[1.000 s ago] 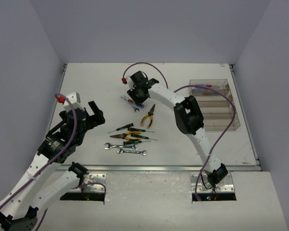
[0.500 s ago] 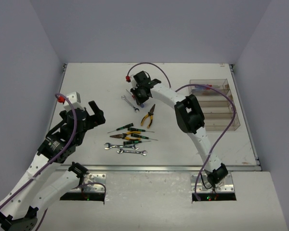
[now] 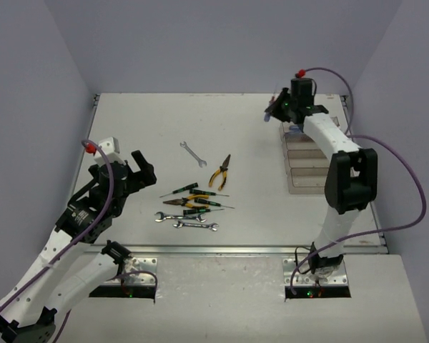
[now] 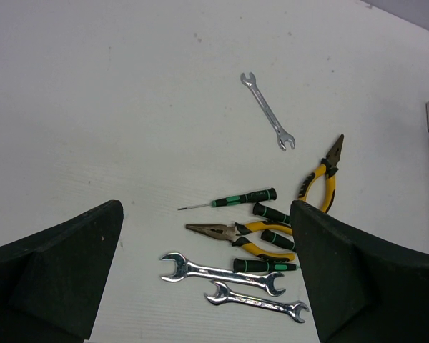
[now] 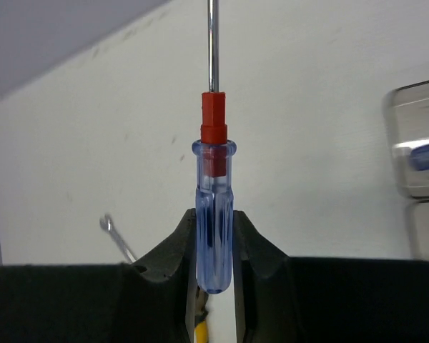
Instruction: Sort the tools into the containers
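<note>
A blue and red-handled screwdriver (image 5: 214, 179) is clamped by its clear blue handle between the 2 fingers of the right gripper (image 5: 216, 243). Its metal shaft points away from the wrist. The gripper hangs in the air at the far right of the table (image 3: 129, 121), just beside the far end of the containers (image 3: 304, 175), a row of joined clear bins.

A blue object (image 5: 425, 153) lies in the farthest bin. It looks like a second blue-handled screwdriver, so sorting seems to have only just begun.

Most tools are left on the table. 1 silver wrench (image 4: 268, 111) lies alone. Near it lie 1 pair of yellow-handled pliers (image 4: 320, 179) and 1 thin green and black screwdriver (image 4: 232, 200). Below those are another pair of pliers (image 4: 239, 239) and 2 more wrenches (image 4: 222, 271) side by side. About 3 more green and black handles (image 4: 272, 213) lie in that cluster.

The left gripper (image 3: 139, 168) hangs over the left of the table, short of the cluster, with its fingers spread wide and holding nothing.

Several things are hard to make out:
- The held screwdriver's tip is cut off in the right wrist view.
- From above, the screwdriver is barely visible.
- The right arm covers part of the bins, so what the other 3 hold cannot be told.
- A left finger (image 4: 365, 279) hides the edge of the cluster, so the count of thin screwdrivers is uncertain.
</note>
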